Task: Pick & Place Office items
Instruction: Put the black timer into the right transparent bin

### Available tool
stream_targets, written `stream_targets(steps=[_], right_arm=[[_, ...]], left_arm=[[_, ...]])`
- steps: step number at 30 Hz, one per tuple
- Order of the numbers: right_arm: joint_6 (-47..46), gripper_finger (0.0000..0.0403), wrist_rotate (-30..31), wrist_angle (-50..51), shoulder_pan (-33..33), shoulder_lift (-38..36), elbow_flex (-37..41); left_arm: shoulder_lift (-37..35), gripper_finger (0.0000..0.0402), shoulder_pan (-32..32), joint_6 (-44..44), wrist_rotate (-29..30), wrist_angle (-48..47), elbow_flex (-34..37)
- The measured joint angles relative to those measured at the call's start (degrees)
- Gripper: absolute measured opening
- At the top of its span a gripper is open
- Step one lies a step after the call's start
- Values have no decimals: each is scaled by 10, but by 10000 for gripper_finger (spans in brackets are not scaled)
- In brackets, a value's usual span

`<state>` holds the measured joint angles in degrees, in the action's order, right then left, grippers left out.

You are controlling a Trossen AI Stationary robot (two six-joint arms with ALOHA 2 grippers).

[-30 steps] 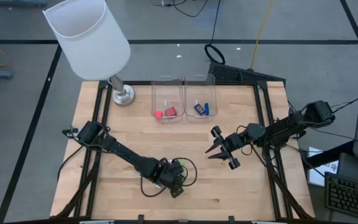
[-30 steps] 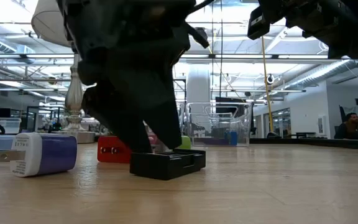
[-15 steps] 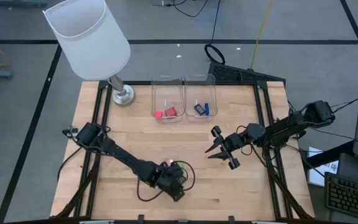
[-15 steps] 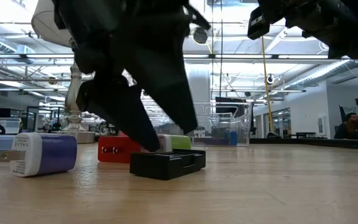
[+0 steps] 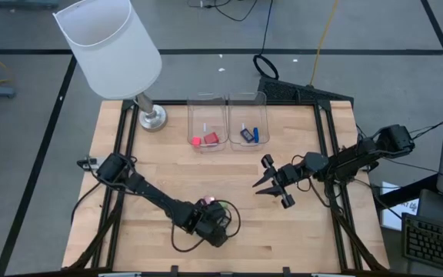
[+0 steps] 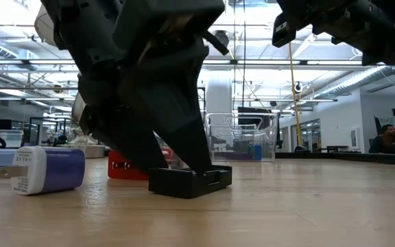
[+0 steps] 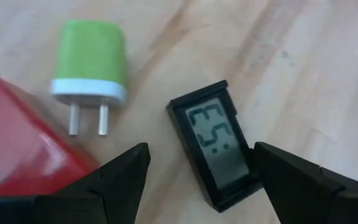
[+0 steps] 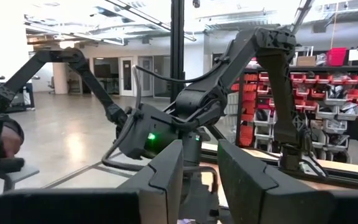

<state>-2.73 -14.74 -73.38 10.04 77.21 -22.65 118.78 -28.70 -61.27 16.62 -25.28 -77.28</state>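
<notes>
Left gripper [image 7: 197, 177] down at the table's near edge, fingers spread wide, straddling a small black LCD clock [image 7: 216, 149] that lies flat on the wood, display up. Nothing held yet; one finger [image 7: 114, 180] stands just beside the clock's long edge, the other on its far side.

Green plug adapter [image 7: 90, 59] lies near, prongs toward the gripper; a red block [image 7: 23, 155] sits just beside it. Blue-and-white charger [image 6: 46, 169] farther off in the low view.

Clock looks light, rigid plastic, smooth-sided, probably slippery. Best taken across its two long edges, mid-length, off the display. Thin body means fingers must reach right down to the wood.

Two clear bins [image 5: 225, 123] at the far edge hold some red and blue pieces.

Right gripper [image 5: 271, 185] waits aloft at right, fingers nearly together, apparently empty.
</notes>
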Motion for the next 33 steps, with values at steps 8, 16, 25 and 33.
stream_targets(steps=[8,16,25,33], right_arm=[[0,91,-1,-1,0,0,0],[0,91,-1,-1,0,0,0],[0,91,-1,3,0,0,0],[-1,91,-1,5,0,0,0]], left_arm=[[-1,294,2,16,4,-57,-1],[0,294,-4,108,-22,-85,0],[2,294,-1,148,-20,-79,3],[2,294,-4,185,-10,-50,3]])
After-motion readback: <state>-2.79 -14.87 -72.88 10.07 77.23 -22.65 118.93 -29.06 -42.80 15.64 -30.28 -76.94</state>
